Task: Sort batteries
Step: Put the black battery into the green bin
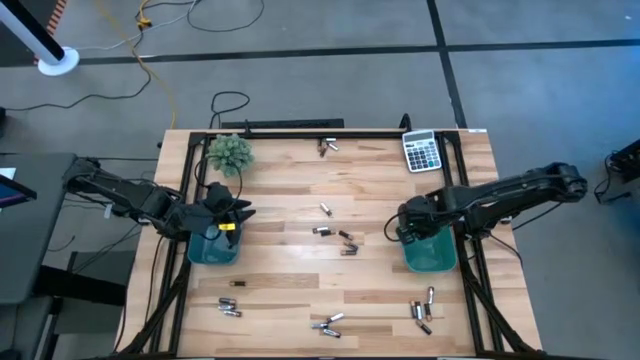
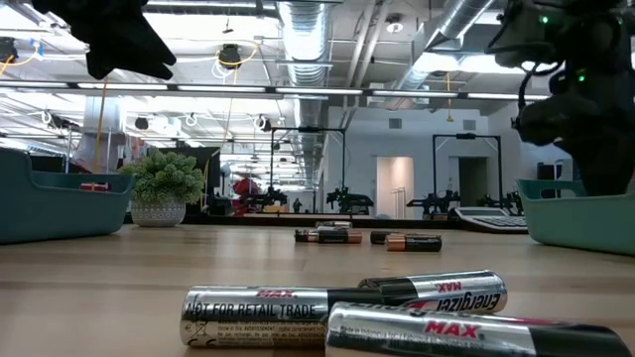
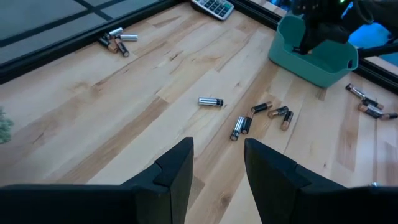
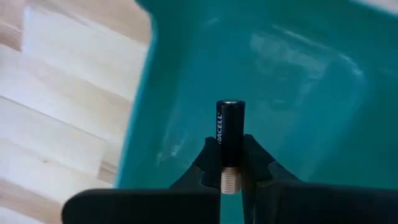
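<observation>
My right gripper [image 4: 230,171] is over the right teal bin [image 1: 432,255], pointing down into it, shut on a black-and-copper battery [image 4: 230,124]. My left gripper [image 3: 217,149] hovers above the left teal bin [image 1: 212,250], open with nothing between its fingers. Loose batteries lie on their sides on the wooden table: a cluster at the centre [image 1: 335,235], a few at the far edge [image 1: 328,147], and groups near the front at left [image 1: 228,305], middle [image 1: 328,323] and right [image 1: 424,310]. My right gripper pinches the battery between its two fingertips at the copper-coloured end [image 4: 230,179]. The fingers point down from above, and the battery lies along them. Its black end [image 4: 230,107] sticks out past the fingertips toward the inside of the bin [image 4: 280,74].
A grey calculator [image 1: 422,151] lies at the far right corner and a small potted plant [image 1: 230,153] stands at the far left. A black frame [image 1: 300,131] runs along the table's edges. Wood with loose batteries on it lies between the two bins.
</observation>
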`<action>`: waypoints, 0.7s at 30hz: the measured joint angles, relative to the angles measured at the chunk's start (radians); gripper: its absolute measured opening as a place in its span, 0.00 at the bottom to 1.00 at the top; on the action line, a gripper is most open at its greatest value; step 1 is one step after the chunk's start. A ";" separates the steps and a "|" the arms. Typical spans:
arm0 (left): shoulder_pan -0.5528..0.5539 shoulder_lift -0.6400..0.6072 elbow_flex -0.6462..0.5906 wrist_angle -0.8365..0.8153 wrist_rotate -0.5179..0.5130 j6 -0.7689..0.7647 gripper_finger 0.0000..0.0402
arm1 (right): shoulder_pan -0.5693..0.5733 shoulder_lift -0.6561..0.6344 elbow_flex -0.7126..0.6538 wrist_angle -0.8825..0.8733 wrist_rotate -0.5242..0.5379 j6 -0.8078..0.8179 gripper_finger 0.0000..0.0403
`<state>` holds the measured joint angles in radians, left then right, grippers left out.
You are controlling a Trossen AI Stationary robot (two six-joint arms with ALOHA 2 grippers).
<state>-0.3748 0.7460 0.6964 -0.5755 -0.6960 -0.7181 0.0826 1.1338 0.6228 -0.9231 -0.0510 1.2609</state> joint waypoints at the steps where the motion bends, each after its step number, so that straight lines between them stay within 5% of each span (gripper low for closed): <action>1: 0.000 0.000 0.000 0.000 0.000 0.000 0.35 | 0.000 0.001 -0.016 0.017 -0.001 0.008 0.06; 21: 0.000 0.000 0.000 -0.002 0.003 -0.001 0.35 | 0.001 0.001 -0.087 0.078 -0.004 0.032 0.21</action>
<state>-0.3748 0.7463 0.6964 -0.5774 -0.6933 -0.7190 0.0837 1.1343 0.5354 -0.8452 -0.0555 1.2934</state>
